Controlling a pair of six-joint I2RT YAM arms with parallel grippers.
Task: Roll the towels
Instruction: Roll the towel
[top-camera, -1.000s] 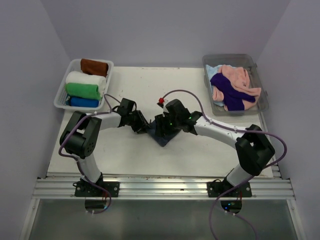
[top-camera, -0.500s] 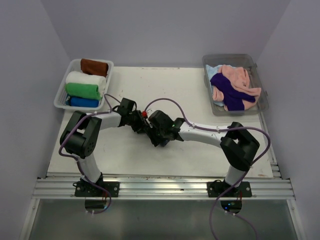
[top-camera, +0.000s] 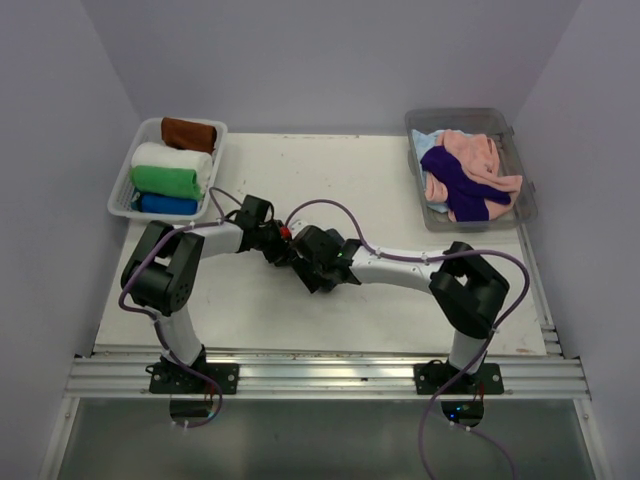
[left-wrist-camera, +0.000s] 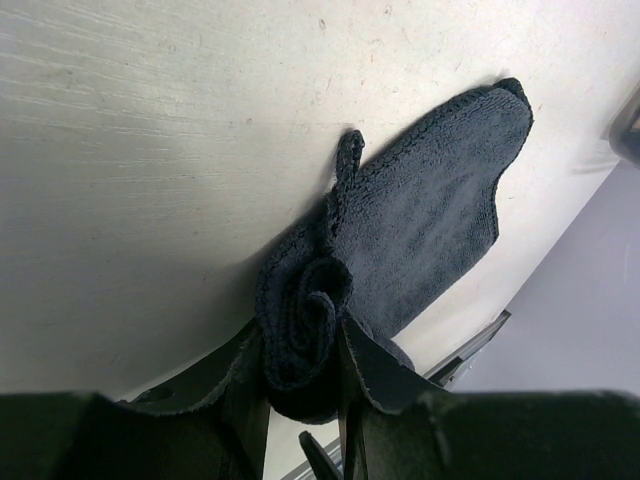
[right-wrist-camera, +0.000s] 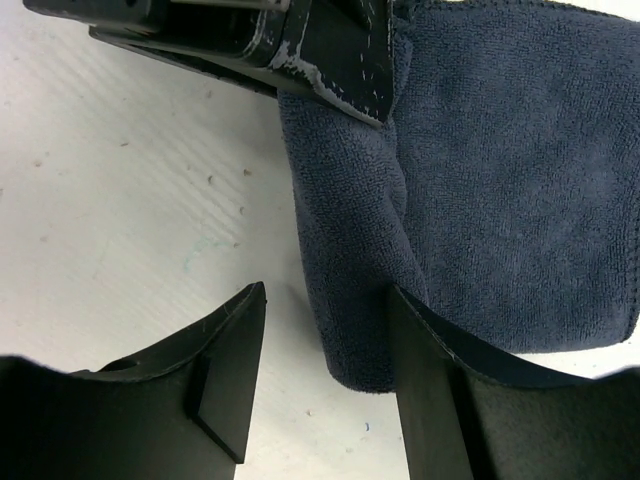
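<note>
Grey-blue terry, the towel (left-wrist-camera: 420, 210) lay midway across the counter (left-wrist-camera: 150, 150), partly rolled. The left tool (left-wrist-camera: 300, 365) was clamped on the coiled end, likely anchoring it. Opposite, the right tool (right-wrist-camera: 325, 350) stood half open astride the folded edge, gripping nothing, seemingly poised to tuck it.

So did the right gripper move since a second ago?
Yes. The right gripper moved down, near the left gripper, which holds the dark towel.
</note>
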